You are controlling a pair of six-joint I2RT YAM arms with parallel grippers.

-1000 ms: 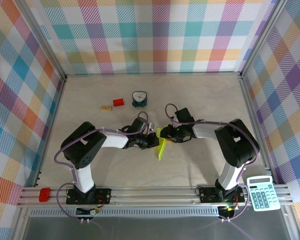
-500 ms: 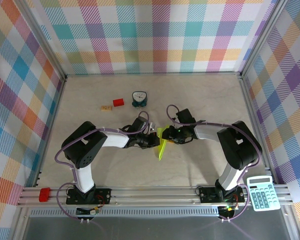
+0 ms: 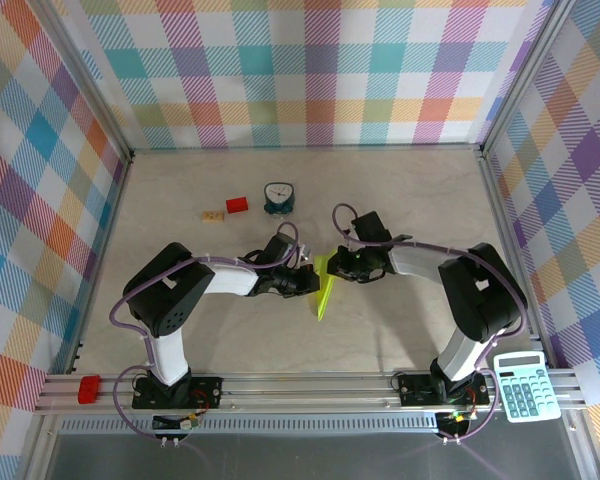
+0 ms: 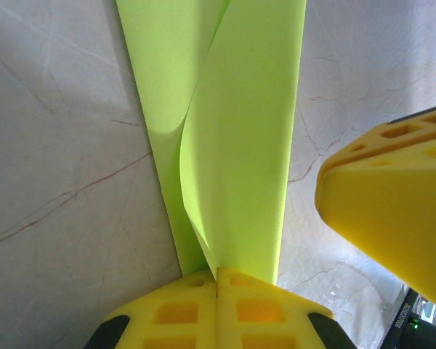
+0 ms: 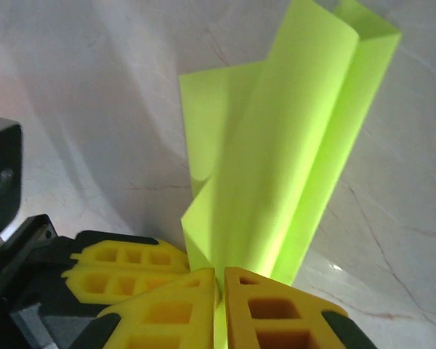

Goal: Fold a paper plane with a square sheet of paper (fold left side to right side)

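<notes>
The square sheet of paper is lime yellow-green and folded into a narrow strip that points toward the near edge of the table's middle. My left gripper reaches in from the left and is shut on the strip's edge. In the left wrist view the paper rises from the closed left gripper, with one layer curling up. My right gripper comes from the right onto the strip's far end. In the right wrist view the right gripper pinches the paper, and the left fingers sit close beside it.
A teal clock, a small red block and a tan block stand behind the arms. A calculator lies on the rail at the near right, and a red piece at the near left.
The right gripper has moved slightly right and up and its jaws have closed onto the paper. The left gripper has stayed shut and still.
</notes>
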